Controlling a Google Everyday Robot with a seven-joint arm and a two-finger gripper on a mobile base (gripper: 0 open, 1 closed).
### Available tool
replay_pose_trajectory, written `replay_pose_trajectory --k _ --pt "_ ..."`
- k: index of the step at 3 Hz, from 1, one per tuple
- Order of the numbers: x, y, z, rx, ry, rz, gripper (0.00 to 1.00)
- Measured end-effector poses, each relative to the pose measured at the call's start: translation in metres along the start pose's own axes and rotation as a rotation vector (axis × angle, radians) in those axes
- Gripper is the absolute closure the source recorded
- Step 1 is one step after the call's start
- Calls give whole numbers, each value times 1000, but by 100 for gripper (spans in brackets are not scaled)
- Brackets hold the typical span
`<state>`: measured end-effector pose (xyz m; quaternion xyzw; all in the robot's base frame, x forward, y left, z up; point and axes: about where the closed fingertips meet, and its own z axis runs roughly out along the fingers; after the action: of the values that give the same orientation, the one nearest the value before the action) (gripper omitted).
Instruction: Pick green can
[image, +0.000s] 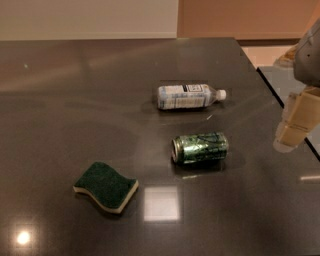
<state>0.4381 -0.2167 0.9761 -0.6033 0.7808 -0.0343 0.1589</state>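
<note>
bottle (186, 96): clear, white label, lying on its side, cap right | sponge (106, 186): flat, front-left | desk (60, 110): dark, glossy

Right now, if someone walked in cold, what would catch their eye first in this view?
The shiny green can lying on its side near the middle of the dark table, with the gripper hanging off to its right, not touching it. Next, the clear bottle lying behind the can and the green sponge at front left.

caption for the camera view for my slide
Cream gripper hangs right of the shiny green metal can lying on its side on the dark table.
</note>
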Motion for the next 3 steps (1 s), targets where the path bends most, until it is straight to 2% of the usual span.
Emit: replay_pose_trajectory --k 1,2,3 --pt "0 0 0 0 0 0 0" --pt "-11 8 4 -45 -13 -58 0" --pt "-30 23 19 -108 -56 -162 0"
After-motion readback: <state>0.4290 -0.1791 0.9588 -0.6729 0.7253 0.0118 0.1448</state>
